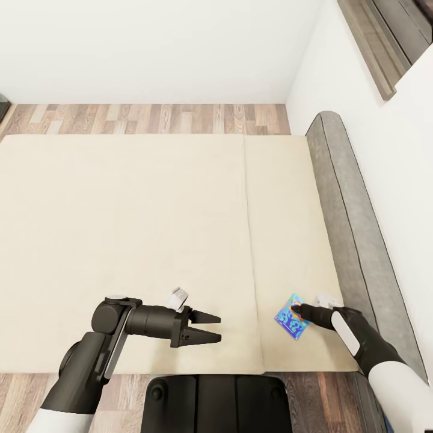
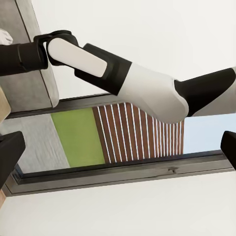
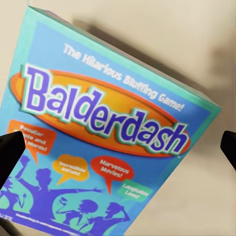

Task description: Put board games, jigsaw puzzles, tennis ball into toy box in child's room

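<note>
Right gripper [image 1: 296, 310]: fingers spread wide, holding nothing, just above the blue game [image 1: 292, 317].
Game: flat on bed [image 1: 150, 240].
Left gripper [image 1: 209, 328]: open, empty.

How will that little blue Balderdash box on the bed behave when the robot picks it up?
The blue board game is a flat printed box, so probably stiff and light. Lying flat on the bed, it shouldn't roll. Its glossy-looking faces might slip between the fingertips of the right gripper, which look spread either side of it.

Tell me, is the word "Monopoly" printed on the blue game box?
No, the right wrist view shows "Balderdash" in purple letters across the blue game box.
</note>
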`<state>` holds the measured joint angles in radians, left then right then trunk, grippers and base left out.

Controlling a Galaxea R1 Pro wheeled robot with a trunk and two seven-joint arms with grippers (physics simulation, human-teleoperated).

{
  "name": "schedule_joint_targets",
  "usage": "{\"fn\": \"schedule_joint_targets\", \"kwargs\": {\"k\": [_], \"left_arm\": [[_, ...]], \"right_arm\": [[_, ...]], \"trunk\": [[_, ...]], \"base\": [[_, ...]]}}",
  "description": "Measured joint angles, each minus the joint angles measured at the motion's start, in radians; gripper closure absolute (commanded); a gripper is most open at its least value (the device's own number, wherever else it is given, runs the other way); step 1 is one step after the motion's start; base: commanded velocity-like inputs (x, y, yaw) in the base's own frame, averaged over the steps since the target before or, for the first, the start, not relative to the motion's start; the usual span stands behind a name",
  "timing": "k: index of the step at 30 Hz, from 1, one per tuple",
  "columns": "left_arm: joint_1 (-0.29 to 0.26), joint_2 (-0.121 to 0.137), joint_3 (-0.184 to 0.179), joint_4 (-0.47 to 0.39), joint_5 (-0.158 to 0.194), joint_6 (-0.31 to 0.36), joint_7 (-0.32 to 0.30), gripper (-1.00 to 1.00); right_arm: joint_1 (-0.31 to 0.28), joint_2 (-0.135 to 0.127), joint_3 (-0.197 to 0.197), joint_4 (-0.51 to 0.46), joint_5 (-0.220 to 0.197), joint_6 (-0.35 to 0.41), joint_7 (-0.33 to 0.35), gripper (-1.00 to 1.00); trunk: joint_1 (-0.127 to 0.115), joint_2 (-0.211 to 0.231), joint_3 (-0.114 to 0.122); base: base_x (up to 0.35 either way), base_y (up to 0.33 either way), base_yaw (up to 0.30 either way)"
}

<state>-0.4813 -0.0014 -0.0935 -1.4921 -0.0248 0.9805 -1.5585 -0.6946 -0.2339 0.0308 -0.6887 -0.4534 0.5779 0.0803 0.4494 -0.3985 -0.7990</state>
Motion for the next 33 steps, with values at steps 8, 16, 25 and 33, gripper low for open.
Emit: {"fn": "schedule_joint_targets", "kwargs": {"k": [8,16,25,33], "left_arm": [[0.0,0.0,0.0,0.0,0.0,0.0,0.0,-1.0],[0.0,0.0,0.0,0.0,0.0,0.0,0.0,-1.0],[0.0,0.001,0.001,0.0,0.0,-0.001,-0.001,-1.0],[0.0,0.006,0.147,-0.003,0.007,-0.005,-0.008,-1.0]], "right_arm": [[0.0,0.001,0.0,0.013,0.0,0.0,0.0,-1.0],[0.0,0.003,0.0,0.016,0.0,-0.001,0.001,-1.0],[-0.001,0.003,-0.001,0.015,-0.005,-0.002,0.003,-1.0],[-0.001,-0.005,0.0,0.013,0.003,-0.003,0.037,-1.0]], "trunk": [[0.0,0.0,0.0],[0.0,0.0,0.0],[0.0,0.0,-0.006],[0.0,-0.001,-0.013]], "base": [[0.0,0.0,0.0],[0.0,0.0,0.0],[0.0,0.0,0.0],[0.0,0.0,0.0]]}}
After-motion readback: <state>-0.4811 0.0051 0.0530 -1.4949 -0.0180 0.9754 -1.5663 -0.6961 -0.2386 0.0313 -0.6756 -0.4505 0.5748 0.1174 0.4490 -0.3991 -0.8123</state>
